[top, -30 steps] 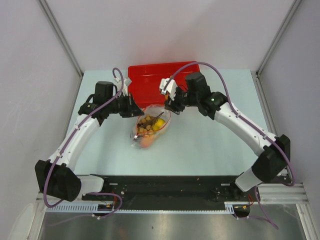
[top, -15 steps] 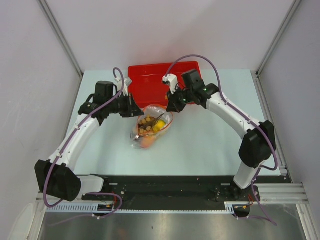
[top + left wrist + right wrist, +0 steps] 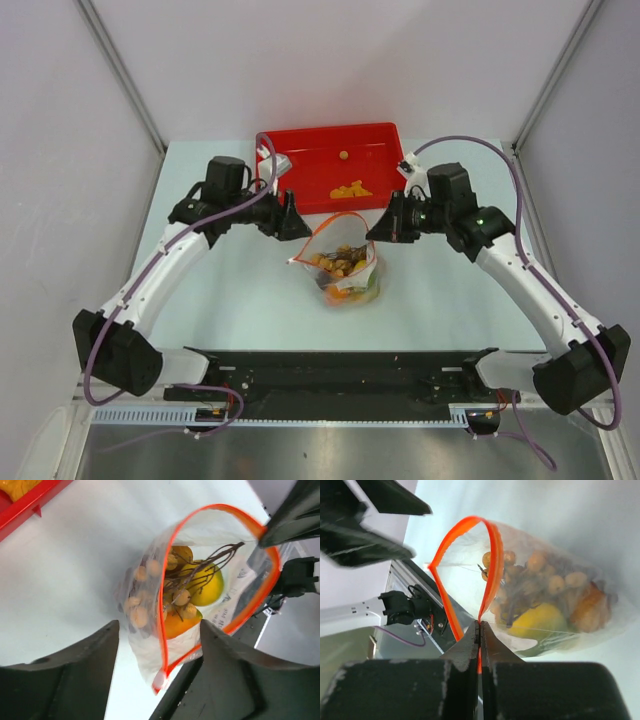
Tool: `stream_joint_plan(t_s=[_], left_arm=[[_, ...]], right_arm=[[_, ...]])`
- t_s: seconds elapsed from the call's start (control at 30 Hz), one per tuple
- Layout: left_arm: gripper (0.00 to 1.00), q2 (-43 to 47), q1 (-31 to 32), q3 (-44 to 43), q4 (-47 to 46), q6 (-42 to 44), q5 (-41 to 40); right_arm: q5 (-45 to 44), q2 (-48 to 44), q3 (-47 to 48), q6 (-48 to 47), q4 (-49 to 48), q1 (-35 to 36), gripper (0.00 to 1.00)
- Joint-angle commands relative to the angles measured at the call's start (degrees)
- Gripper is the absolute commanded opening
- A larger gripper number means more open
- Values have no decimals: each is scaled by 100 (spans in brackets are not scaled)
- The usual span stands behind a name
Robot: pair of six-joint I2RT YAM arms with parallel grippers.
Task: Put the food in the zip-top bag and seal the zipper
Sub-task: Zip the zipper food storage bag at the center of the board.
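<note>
The zip-top bag [image 3: 345, 268] hangs mid-table with its mouth gaping, and the orange zipper [image 3: 167, 580] forms an open loop. Inside it lie a yellow mango [image 3: 204, 582], a tan ball cluster [image 3: 140, 605] and an orange fruit [image 3: 177, 625]. My right gripper [image 3: 480, 626] is shut on the zipper strip [image 3: 490, 560] at the bag's right end. At the bag's left end my left gripper [image 3: 159, 626] stands open. The bag's corner with the white slider [image 3: 160, 680] sits loose between its fingers. Small orange chunks [image 3: 350, 188] lie in the red tray.
The red tray [image 3: 300, 150] stands at the back of the table, just behind both grippers. The black rail [image 3: 340, 365] with the arm bases runs along the near edge. Grey walls close in the left and right sides.
The right gripper shut on the zipper strip and drew the bag right and nearer. The left gripper followed to the right and opened, letting go of the bag's left end.
</note>
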State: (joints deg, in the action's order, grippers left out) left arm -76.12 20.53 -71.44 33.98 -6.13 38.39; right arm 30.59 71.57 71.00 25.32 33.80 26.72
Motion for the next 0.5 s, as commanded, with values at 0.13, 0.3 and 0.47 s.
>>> stream_joint_plan(t_s=[0.13,0.3,0.47], left_arm=[[100,2115,-542,1690,-1068,1235,828],[99,3452,-542,3204,-1646,2501,1441],[99,3570,-445,4304,-3045,2634,1689]], right_arm=[[-212,-213,-482,614,241,-500,0],[-123,-266,-508,641,258,-668,0],[17,-240,-508,693,232,-721,0]])
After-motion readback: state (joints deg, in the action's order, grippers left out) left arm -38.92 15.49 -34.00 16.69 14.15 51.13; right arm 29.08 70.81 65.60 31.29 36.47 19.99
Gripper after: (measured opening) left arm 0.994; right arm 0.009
